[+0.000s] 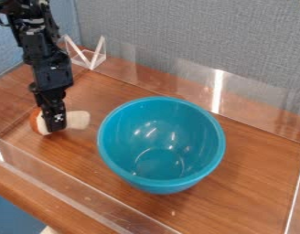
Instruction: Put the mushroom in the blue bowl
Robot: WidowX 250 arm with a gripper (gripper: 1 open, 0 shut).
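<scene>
- The black gripper [51, 116] points straight down at the left side of the wooden bench [256, 155], hanging from a dark, jointed arm [40, 46] that comes in from the upper left corner.
- Its fingers stand partly closed around the mushroom [63, 120], gripping it near the middle.
- The mushroom lies on its side between the fingers: the orange-brown cap pokes out to the left of the gripper, and the cream-white stem sticks out to its right.
- Whether the mushroom touches the bench or is just clear of it cannot be told from this view.
- The blue bowl [161, 143] sits upright on the bench to the right of the gripper, close by but apart from the mushroom's stem end.
- A low clear plastic wall [226, 84] runs around the bench, behind and in front of the gripper.
</scene>
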